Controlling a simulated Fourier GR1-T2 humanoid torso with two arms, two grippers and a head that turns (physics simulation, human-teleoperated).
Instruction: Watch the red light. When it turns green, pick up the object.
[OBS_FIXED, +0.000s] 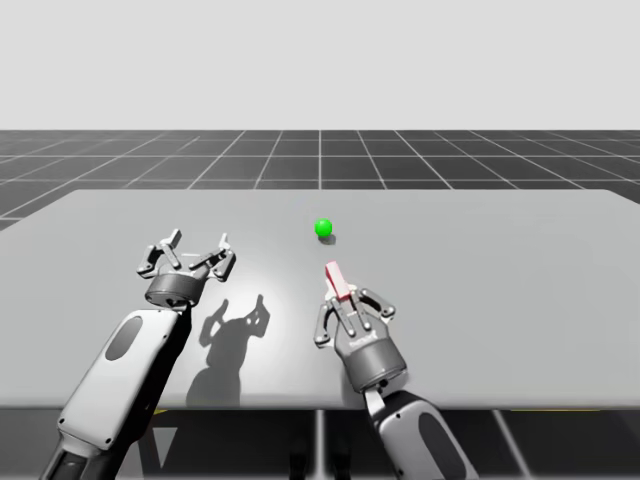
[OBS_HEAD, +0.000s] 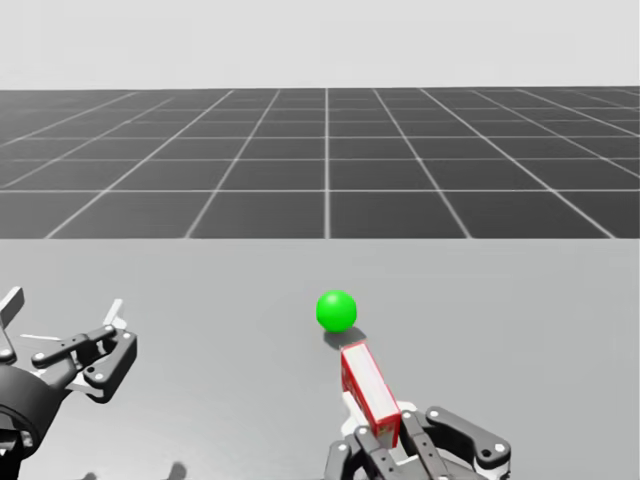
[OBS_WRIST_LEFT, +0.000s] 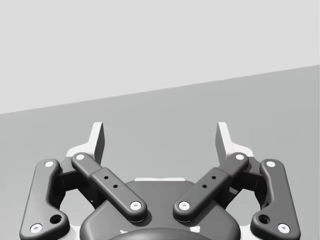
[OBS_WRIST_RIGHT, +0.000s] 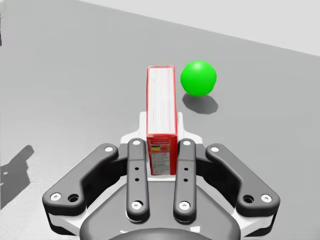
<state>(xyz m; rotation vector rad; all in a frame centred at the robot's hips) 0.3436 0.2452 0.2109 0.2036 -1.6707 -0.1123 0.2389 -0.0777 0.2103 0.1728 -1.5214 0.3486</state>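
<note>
The light is a green ball (OBS_FIXED: 323, 228) (OBS_HEAD: 336, 310) resting on the grey table (OBS_FIXED: 500, 300). Just in front of it is a narrow red box (OBS_FIXED: 338, 279) (OBS_HEAD: 368, 398) standing on edge, its long side pointing at the ball. My right gripper (OBS_FIXED: 340, 298) (OBS_HEAD: 372, 428) is shut on the near end of the box. In the right wrist view the red box (OBS_WRIST_RIGHT: 161, 110) sits between both fingers of the right gripper (OBS_WRIST_RIGHT: 161, 127), with the green ball (OBS_WRIST_RIGHT: 198, 77) ahead and slightly to one side. My left gripper (OBS_FIXED: 198, 242) (OBS_HEAD: 62, 318) (OBS_WRIST_LEFT: 160, 135) hovers open over bare table, well left of the box.
The table's front edge (OBS_FIXED: 250, 407) runs beneath my forearms. A dark gridded floor (OBS_FIXED: 320, 160) lies beyond the far edge. Arm shadows (OBS_FIXED: 232, 335) fall between the two grippers.
</note>
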